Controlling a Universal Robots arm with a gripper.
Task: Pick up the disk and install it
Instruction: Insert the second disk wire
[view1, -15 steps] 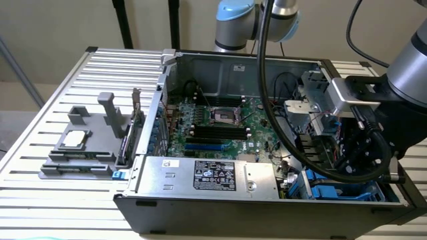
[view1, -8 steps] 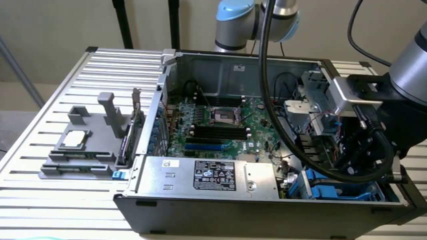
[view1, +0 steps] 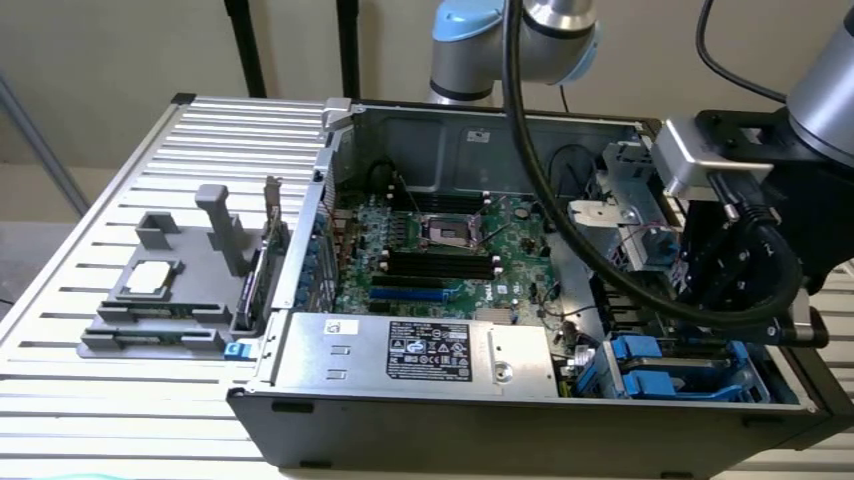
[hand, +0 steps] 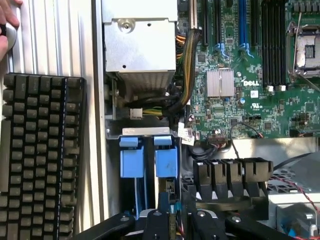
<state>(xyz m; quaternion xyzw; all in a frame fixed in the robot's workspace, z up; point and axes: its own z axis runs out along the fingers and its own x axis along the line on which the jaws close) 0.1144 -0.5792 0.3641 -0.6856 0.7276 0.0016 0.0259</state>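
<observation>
The disk (hand: 165, 162) stands on edge in the drive bay at the corner of the open computer case. Its bright blue carrier sits beside a second blue carrier (hand: 132, 161). In the exterior view the blue carriers (view1: 657, 368) lie low at that view's right, inside the case. My gripper (hand: 172, 224) hovers directly over the disk's slot, in line with its blue rail. In the exterior view the gripper (view1: 721, 320) hangs just above the bay, and the wrist and cables hide its tips.
The silver power supply (view1: 414, 350) borders the bay, with the green motherboard (view1: 441, 250) beyond it. A black fan shroud (hand: 230, 172) sits next to the slot. A keyboard (hand: 40, 150) and a person's hand (hand: 5, 25) lie outside the case. A grey fixture (view1: 160, 290) stands on the slatted table.
</observation>
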